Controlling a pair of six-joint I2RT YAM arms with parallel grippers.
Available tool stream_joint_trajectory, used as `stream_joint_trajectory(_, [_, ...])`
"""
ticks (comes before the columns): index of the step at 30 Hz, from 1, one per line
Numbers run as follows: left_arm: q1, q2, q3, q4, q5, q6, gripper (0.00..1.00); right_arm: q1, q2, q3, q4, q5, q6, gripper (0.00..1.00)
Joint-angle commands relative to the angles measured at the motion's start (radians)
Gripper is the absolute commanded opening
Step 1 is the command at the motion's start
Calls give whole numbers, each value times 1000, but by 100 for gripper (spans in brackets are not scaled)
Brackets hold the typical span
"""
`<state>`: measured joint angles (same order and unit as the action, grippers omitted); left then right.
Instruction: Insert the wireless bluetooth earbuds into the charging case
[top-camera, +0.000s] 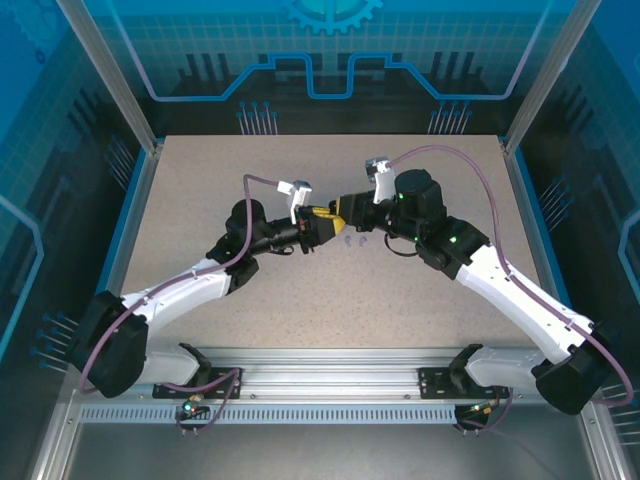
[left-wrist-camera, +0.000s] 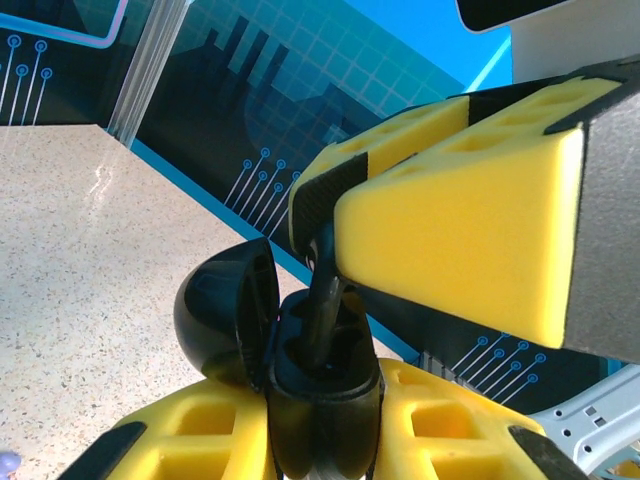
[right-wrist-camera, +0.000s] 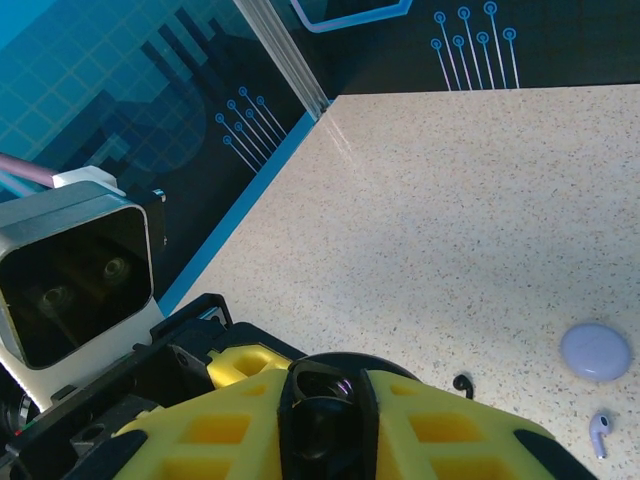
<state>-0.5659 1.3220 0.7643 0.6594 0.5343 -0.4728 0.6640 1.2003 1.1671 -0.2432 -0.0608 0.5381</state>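
My left gripper (left-wrist-camera: 322, 440) squeezes the shiny black round open charging case (left-wrist-camera: 325, 395), and I see its bottom cut off. My right gripper (right-wrist-camera: 325, 425) pinches a tiny black earbud (left-wrist-camera: 322, 285) poking into it. A pale lilac earbud (right-wrist-camera: 599, 433) lies near, with bare speckled table (right-wrist-camera: 480, 200) beyond.

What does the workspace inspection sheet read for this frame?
Surface: speckled tabletop, no spills seen.
Job's things: black charging case open in left gripper; black earbud entering it; second black earbud, lilac earbud and lilac case on the tabletop.
Clutter: nothing seen.
Grippers: left gripper shut on the case; right gripper pinching the entering earbud.
Cables: purple cable along each arm.
Surroundings: blue circuit-patterned walls.
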Motion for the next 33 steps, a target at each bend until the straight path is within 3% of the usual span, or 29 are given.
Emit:
stream_joint_trajectory(1, [-6, -32, 23, 25, -19, -4, 12, 22, -16, 29, -25, 4, -23, 25])
stream_joint_trajectory(33, [-6, -81, 44, -132, 90, 159, 12, 26, -11, 84, -103, -53, -83, 25])
